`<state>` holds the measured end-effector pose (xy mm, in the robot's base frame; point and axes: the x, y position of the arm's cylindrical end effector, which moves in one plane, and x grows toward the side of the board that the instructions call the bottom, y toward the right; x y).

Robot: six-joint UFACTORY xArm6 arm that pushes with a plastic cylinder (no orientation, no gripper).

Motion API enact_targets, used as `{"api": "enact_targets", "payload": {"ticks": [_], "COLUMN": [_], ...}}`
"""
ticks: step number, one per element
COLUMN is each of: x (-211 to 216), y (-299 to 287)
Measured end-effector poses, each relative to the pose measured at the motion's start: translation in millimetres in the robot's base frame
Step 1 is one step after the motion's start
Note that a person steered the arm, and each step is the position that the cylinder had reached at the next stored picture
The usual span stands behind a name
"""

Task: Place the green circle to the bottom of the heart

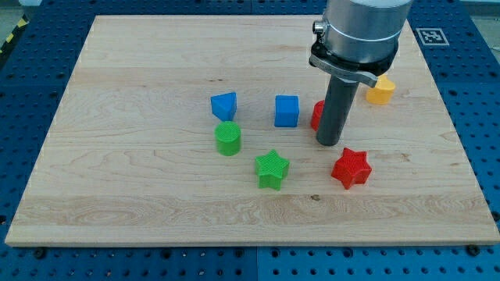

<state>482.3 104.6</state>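
Observation:
The green circle lies left of the board's centre, just below a blue triangular block. A red block, mostly hidden behind my rod, lies right of centre; its shape cannot be made out. My tip rests on the board right in front of that red block, well to the right of the green circle. A yellow block, whose shape I cannot make out, lies at the upper right, partly behind the arm.
A blue cube lies between the blue triangular block and the red block. A green star lies below centre and a red star below right of my tip. The wooden board sits on a blue perforated table.

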Motion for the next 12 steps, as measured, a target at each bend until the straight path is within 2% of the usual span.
{"api": "enact_targets", "payload": {"ticks": [4, 6, 8, 9, 12], "x": [47.5, 43.0, 8.7, 8.3, 8.3], "y": [-83.5, -198.5, -205.5, -204.9, -125.6]}}
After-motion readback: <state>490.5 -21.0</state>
